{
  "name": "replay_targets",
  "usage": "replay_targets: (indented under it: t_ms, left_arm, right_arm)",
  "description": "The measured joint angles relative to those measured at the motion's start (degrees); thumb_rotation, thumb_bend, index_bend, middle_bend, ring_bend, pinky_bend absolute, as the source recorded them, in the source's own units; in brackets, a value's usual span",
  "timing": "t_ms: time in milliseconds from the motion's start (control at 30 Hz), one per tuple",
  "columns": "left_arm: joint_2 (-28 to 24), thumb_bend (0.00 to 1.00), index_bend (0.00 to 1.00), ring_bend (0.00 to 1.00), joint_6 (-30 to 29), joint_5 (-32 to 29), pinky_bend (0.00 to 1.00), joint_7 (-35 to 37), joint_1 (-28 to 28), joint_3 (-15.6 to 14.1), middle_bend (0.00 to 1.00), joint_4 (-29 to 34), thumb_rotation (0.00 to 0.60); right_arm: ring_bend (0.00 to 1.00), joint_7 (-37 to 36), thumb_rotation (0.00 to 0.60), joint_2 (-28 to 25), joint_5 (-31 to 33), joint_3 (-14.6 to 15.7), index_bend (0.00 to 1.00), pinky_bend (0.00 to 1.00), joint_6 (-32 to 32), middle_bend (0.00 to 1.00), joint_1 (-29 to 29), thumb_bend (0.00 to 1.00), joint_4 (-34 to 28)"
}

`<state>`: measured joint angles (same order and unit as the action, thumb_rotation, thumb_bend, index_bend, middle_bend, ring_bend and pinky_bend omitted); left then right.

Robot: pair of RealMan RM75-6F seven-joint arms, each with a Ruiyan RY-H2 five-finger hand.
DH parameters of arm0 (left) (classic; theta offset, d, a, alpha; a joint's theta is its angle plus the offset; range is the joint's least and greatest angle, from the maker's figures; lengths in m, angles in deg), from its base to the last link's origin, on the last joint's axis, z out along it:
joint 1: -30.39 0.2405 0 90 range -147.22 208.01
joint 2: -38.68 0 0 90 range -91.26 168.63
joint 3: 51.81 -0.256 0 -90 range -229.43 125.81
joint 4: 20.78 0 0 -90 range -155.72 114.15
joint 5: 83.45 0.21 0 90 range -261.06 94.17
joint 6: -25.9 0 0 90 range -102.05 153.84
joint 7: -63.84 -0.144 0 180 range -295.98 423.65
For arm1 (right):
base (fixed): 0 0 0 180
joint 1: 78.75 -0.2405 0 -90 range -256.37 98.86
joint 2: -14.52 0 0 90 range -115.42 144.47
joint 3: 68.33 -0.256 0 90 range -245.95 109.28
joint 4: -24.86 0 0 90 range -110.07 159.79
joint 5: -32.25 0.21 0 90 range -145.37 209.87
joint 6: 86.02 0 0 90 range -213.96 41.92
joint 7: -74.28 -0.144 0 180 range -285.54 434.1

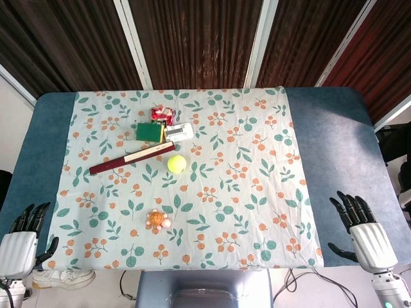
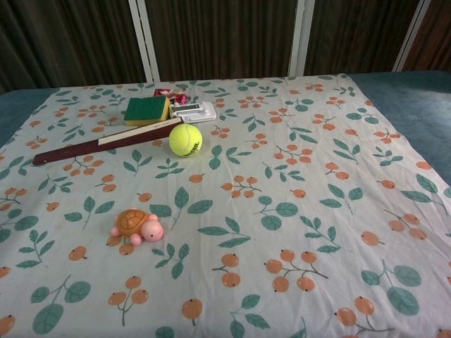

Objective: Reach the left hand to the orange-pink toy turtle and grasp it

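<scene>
Head view: my left hand (image 1: 19, 242) hangs off the desk's near-left corner, fingers spread, holding nothing; my right hand (image 1: 365, 232) mirrors it at the near-right corner. The orange-pink toy turtle (image 1: 157, 221) sits by the near edge on bare floral cloth (image 1: 257, 192).

Chest view: the turtle (image 2: 137, 226) stands alone, well apart from the tennis ball (image 2: 185, 139).

Your target, the toy turtle (image 1: 157, 221), is small, with an orange domed shell and a pink head and feet, and it sits upright on its feet on the floral cloth. In the chest view its head points to the right and a little toward the camera. It lies well apart from your left robot hand (image 1: 22, 239), off to that hand's right and slightly farther out over the worktop, untouched.
</scene>
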<state>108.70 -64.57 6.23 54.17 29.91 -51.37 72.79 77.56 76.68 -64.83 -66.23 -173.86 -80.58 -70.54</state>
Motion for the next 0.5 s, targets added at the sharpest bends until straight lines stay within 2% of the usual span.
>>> replay_targets:
  t_ms: [267, 367, 500]
  left_arm:
    - [1.3, 0.35, 0.03, 0.07, 2.6, 0.7, 0.22, -1.8, -1.3, -0.5, 0.11, -0.5, 0.600]
    - [2.5, 0.35, 0.03, 0.19, 4.5, 1.3, 0.34, -1.9, -2.8, -0.5, 0.10, -1.1, 0.600]
    - [4.7, 0.35, 0.03, 0.46, 8.0, 2.5, 0.59, -3.0, -6.3, 0.2, 0.10, -2.2, 0.600]
  right_arm:
    - [0.00, -0.2, 0.600, -0.1, -0.1, 0.0, 0.00, 0.00, -0.2, 0.00, 0.0, 0.22, -0.1]
    - [0.00, -0.1, 0.600, 0.0, 0.1, -0.1, 0.00, 0.00, -0.1, 0.00, 0.0, 0.22, 0.0]
    - [0.00, 0.1, 0.600, 0.1, 1.0, -0.3, 0.00, 0.00, 0.5, 0.00, -0.2, 0.22, 0.0]
